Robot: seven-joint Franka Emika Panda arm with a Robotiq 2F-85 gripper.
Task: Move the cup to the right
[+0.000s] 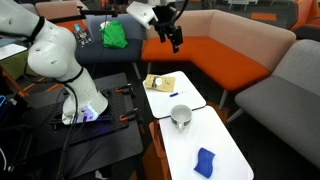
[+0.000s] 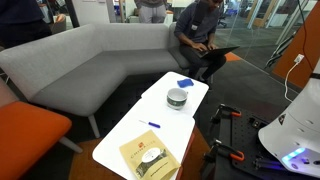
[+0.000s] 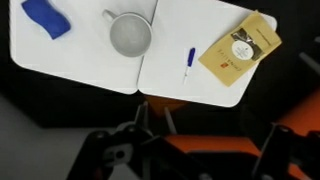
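A dark green outer band marks the cup point(image 3: 130, 35), which stands upright on the white desk point(image 3: 80, 65). Its pale inside is open to your wrist view, and what looks like a handle points to about 10 o'clock. In that view a flat blue object point(image 3: 47, 18) lies at 9 o'clock from the cup, near it but apart. A blue pen point(image 3: 190, 62) lies at 4 o'clock from the cup, just across the seam that splits the desk into two panels. A yellowish packet point(image 3: 240, 48) lies at 3 o'clock, beyond the pen and tilted. The cup shares its panel with the blue object and stands close to the seam.

In both exterior views the cup point(image 1: 181, 116) point(image 2: 177, 98) sits between the blue object and the packet, touching neither. In an exterior view your pincer point(image 1: 172, 38) hangs high above the desk, in front of the orange sofa point(image 1: 210, 55). It is well apart from the cup and at about 12 o'clock from it. Its jaws stand fully open, though it is small and dark there, and the bottom of the wrist view gives only blurred dark shapes. A person point(image 2: 198, 25) sits on the grey sofa point(image 2: 90, 55) beyond the desk.
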